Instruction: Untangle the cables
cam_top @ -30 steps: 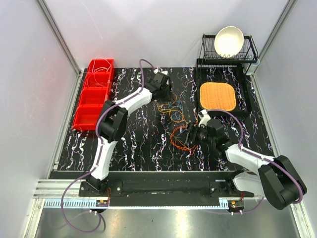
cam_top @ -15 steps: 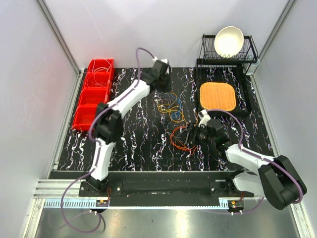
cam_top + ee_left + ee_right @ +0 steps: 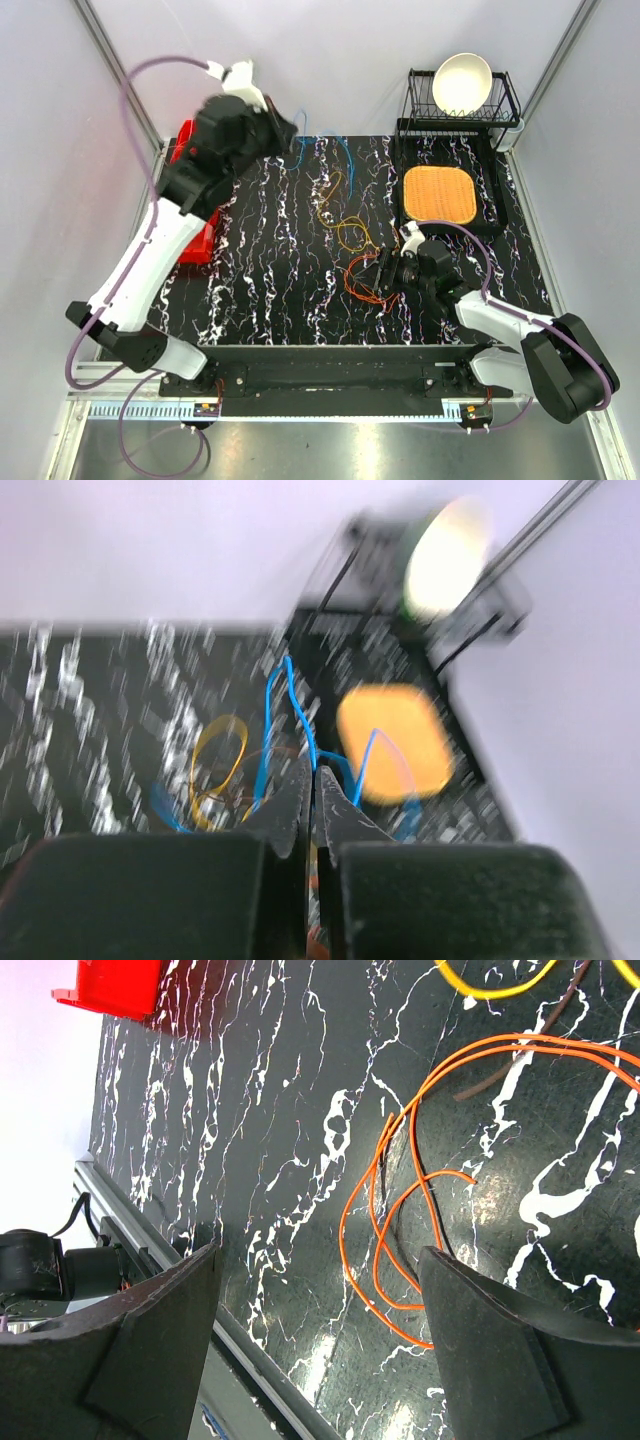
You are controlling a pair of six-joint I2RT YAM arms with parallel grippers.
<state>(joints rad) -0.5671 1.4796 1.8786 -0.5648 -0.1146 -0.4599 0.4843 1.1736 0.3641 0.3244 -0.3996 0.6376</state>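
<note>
L hand (image 3: 289, 135) has swung up/back-left vs prev, clamped on blue cable (image 3: 268, 720) trailing to its right, off the cables (image 3: 345, 232) heap. R hand (image 3: 386, 272) unmoved, fingers apart over orange loops (image 3: 385, 1220).

Bare table (image 3: 270, 290) runs from the near edge up the left-centre. Red bins (image 3: 183, 140) line the left edge under the raised left arm (image 3: 160, 235). The cables (image 3: 345, 232) sprawl mid-table; the orange pad (image 3: 439, 194) and dish rack (image 3: 505, 110) fill the far right corner; the right gripper (image 3: 385, 272) hangs low, jaws apart, by the near orange loops
</note>
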